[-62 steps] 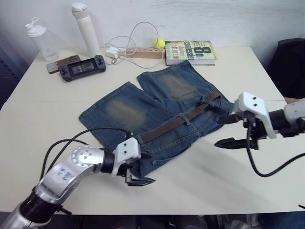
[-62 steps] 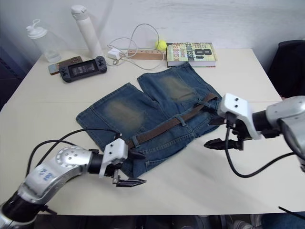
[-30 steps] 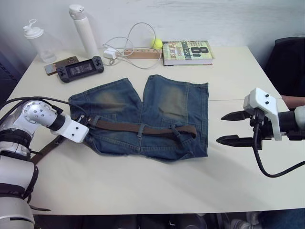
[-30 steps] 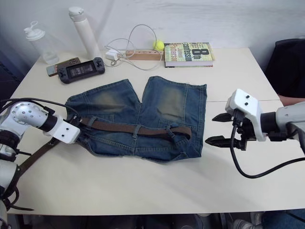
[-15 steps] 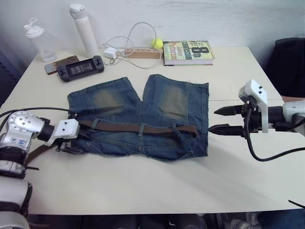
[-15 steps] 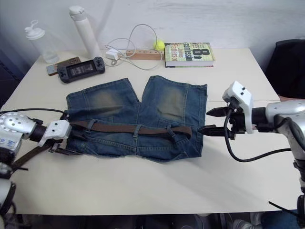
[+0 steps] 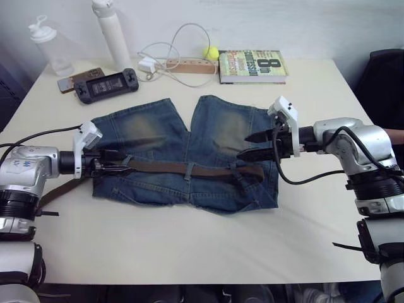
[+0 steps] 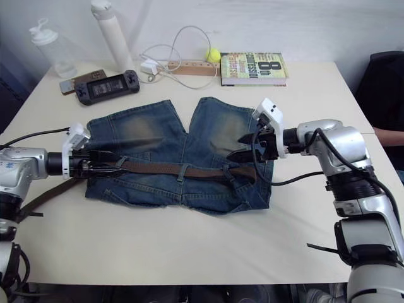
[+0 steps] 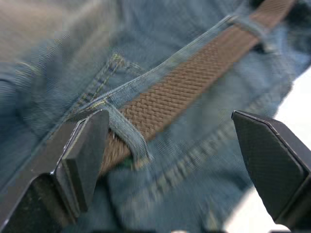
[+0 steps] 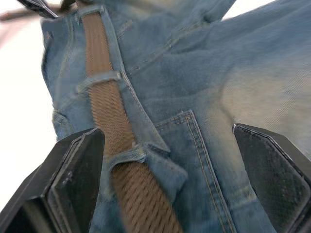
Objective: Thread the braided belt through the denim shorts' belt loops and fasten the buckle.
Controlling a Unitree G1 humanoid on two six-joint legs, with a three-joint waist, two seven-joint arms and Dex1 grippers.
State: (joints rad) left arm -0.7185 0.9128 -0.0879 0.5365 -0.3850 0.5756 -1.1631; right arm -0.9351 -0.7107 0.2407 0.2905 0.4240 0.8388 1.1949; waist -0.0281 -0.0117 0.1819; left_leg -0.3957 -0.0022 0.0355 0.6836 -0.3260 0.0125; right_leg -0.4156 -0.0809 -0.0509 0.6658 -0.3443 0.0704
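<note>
I am holding both black two-finger grippers, left [image 7: 113, 161] and right [image 7: 247, 145], spread empty over the brown braided belt [image 7: 189, 170] lying threaded along the blue denim shorts [image 7: 183, 151], risking pinching denim instead.

Even, soft indoor light, bright on the pale table [image 7: 189, 240]; shadows are faint and lie close under things. In the left wrist view the shorts [image 9: 184, 160] beyond the pincer [image 9: 170, 160] smear with motion blur; the belt [image 10: 104, 121] before the other pincer [image 10: 170, 170] blurs nearest it.
</note>
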